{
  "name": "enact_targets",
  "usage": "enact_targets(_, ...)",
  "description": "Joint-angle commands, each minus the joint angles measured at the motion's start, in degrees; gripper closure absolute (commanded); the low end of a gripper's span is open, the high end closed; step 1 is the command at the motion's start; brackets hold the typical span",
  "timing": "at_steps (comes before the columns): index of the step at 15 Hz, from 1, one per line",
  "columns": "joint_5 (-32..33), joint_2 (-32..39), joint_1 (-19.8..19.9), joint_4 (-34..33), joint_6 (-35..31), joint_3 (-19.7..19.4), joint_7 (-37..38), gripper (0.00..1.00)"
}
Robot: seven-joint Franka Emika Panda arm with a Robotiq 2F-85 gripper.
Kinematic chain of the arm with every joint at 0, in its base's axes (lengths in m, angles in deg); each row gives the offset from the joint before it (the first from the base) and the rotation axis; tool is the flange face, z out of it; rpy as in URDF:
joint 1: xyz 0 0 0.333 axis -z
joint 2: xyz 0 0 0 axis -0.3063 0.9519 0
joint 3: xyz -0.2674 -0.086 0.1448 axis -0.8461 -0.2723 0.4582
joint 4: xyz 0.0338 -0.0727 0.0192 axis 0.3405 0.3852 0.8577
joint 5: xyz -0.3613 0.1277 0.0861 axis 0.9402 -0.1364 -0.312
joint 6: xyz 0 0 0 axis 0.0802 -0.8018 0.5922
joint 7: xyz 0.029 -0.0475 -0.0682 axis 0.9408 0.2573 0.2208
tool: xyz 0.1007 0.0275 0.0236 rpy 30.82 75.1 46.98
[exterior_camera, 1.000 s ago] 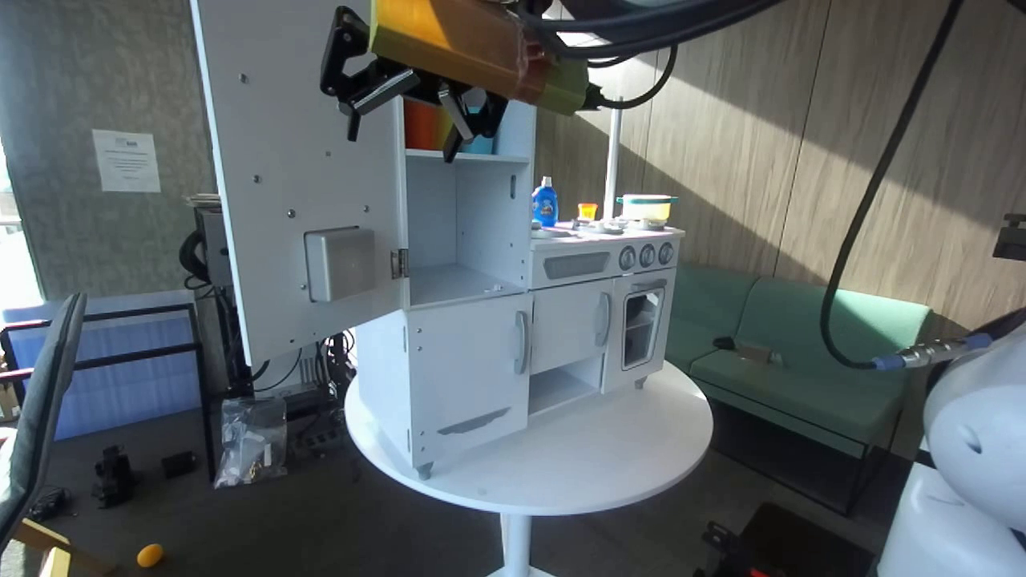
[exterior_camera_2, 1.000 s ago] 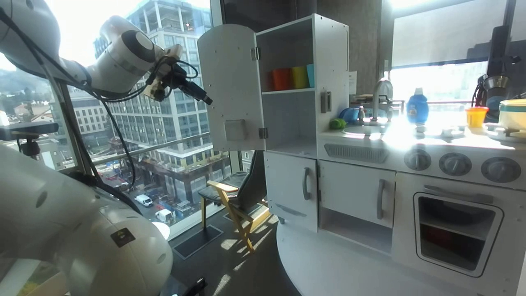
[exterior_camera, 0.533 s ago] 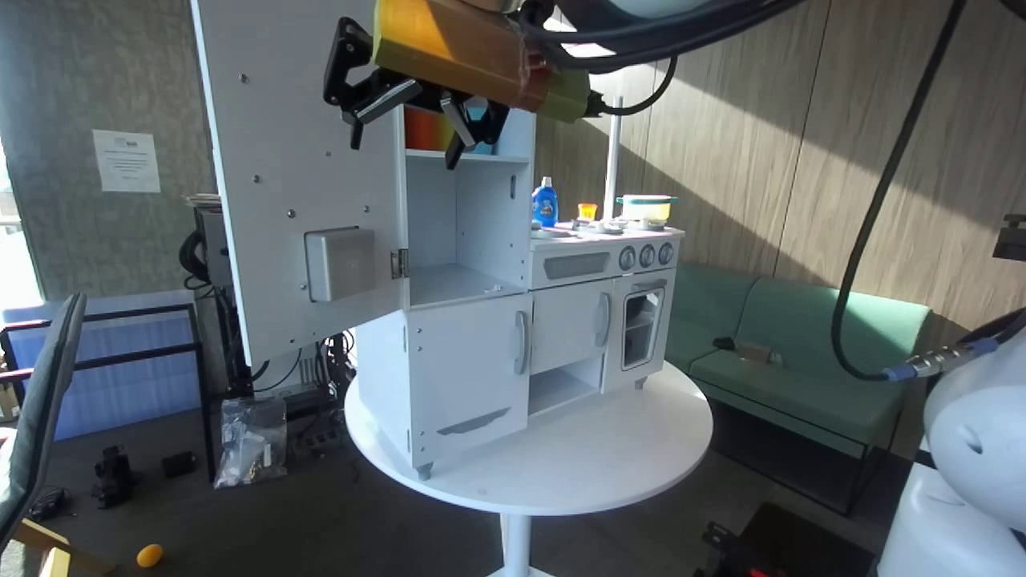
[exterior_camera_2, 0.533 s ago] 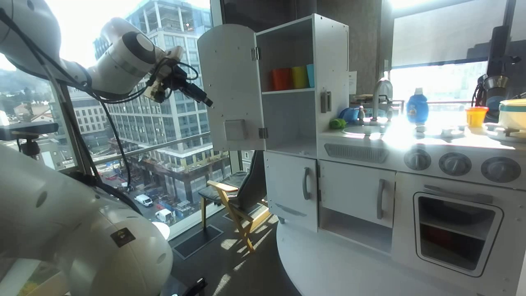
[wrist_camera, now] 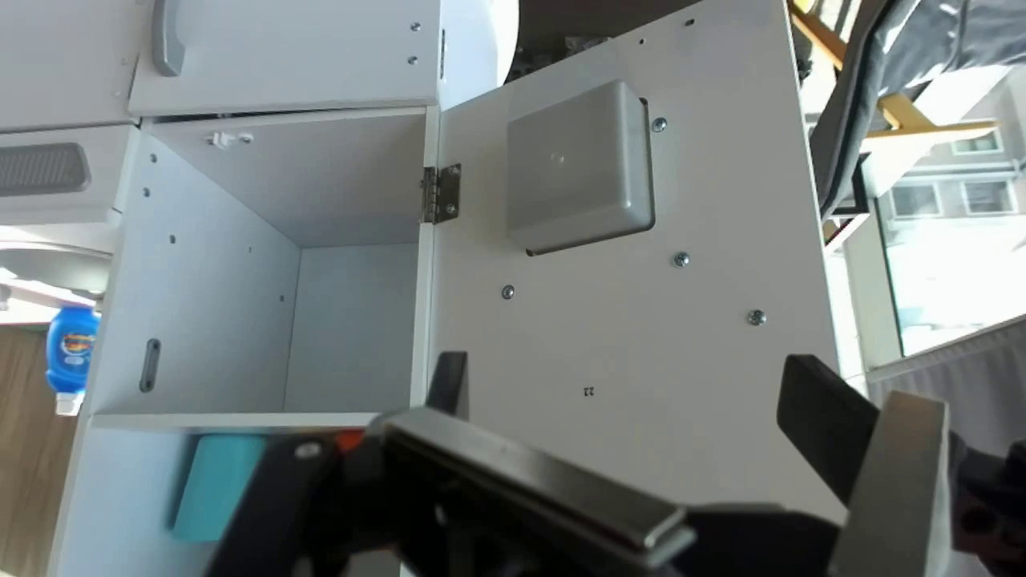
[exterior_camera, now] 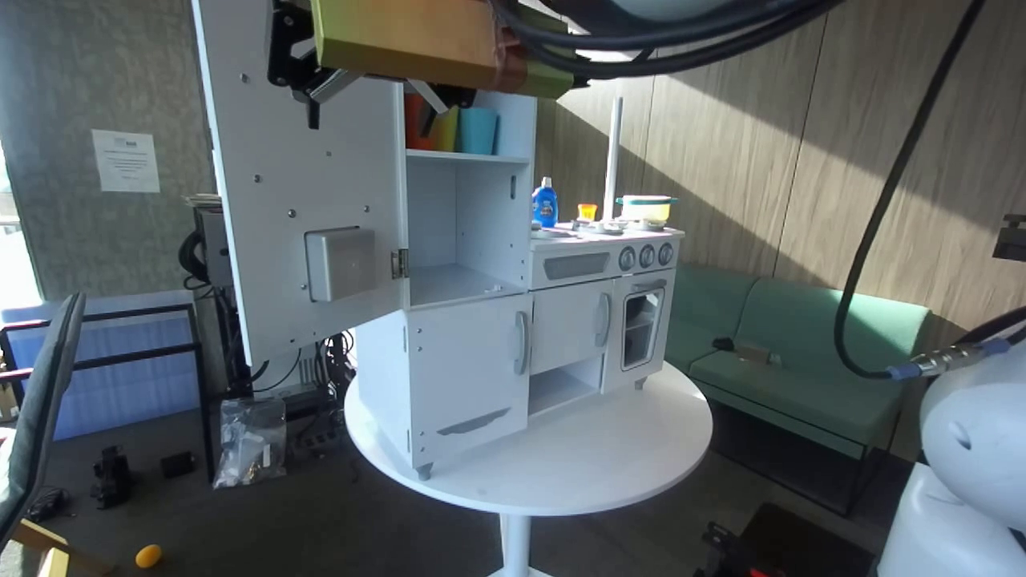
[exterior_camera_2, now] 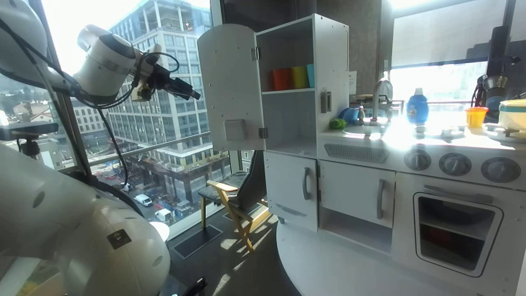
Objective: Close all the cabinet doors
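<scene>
Round table (exterior_camera: 593,465) below, cups (exterior_camera_2: 299,77) shelved beside open upper door (exterior_camera_2: 232,88).

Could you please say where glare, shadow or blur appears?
In an exterior view, glare bleaches part of the white countertop; in an exterior view, diagonal shadows cross the brown wood-grain wall; in the wrist view, the glass window is overexposed, and the black and silver gripper looks partly blurred.

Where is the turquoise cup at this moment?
In both exterior views, the turquoise cup stands on the shelf right of the open upper cabinet door, just right of the yellow cup. The wrist view shows it at lower left.
</scene>
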Motion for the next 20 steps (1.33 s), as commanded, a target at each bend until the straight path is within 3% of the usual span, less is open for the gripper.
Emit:
enact_targets(1,5.37,1.59,6.13,-7.34,5.70,6.31,3.05,0.00)
enact_targets(9,9.42,10.53,13.70,-19.66,14.09,14.77,2.21,0.00)
enact_targets(14,15.73,16.05,18.58,-26.90,17.26,23.25,3.81,0.00)
enact_targets(20,15.83,14.80,36.77,-34.29,16.40,39.49,3.98,0.00)
